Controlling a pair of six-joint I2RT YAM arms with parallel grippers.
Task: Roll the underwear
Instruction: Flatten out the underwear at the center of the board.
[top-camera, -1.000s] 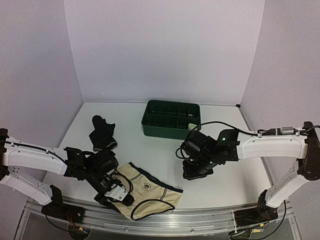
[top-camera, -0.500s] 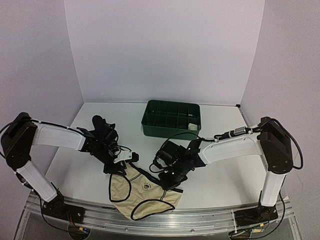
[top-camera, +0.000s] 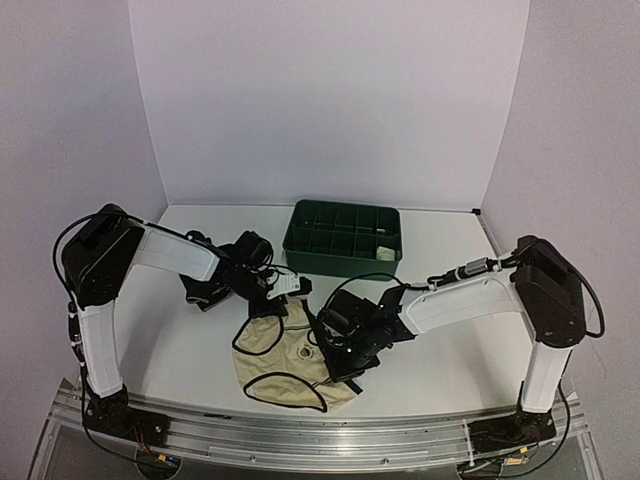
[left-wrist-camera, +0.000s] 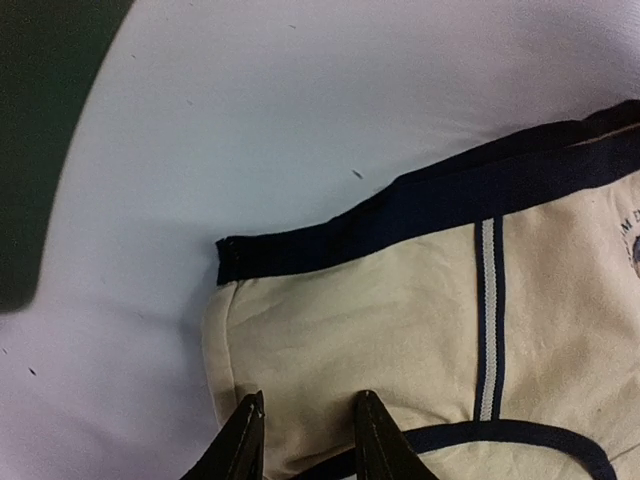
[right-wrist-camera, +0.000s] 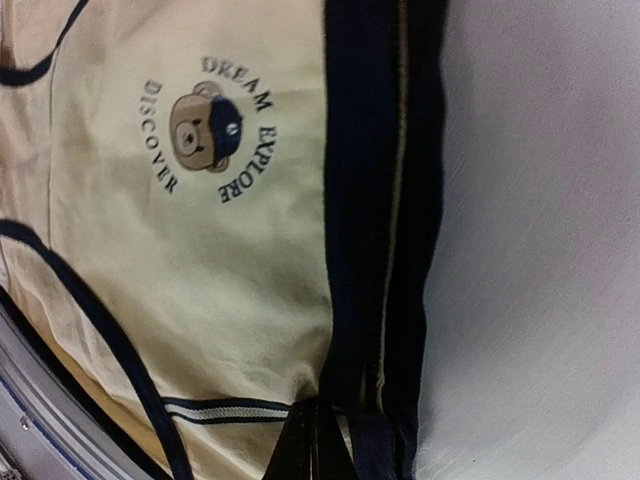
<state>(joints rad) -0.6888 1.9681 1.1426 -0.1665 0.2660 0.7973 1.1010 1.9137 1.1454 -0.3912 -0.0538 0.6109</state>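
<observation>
Cream underwear (top-camera: 282, 358) with black edging spread on worktop (top-camera: 175, 345), left fingers (left-wrist-camera: 372, 442) narrowly apart over its cream corner, right fingers (right-wrist-camera: 315, 445) clamped on its black waistband

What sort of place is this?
Likely a robot lab bench, not a home: a left arm and right arm mounted on a white table, plain walls, green tray, cream underwear.

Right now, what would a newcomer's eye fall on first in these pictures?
The cream underwear with black edging sits at the near middle of the table, the left gripper part open at its far corner and the right gripper shut on its black waistband. Its bear print stands out in the right wrist view. A green tray sits behind it.
</observation>
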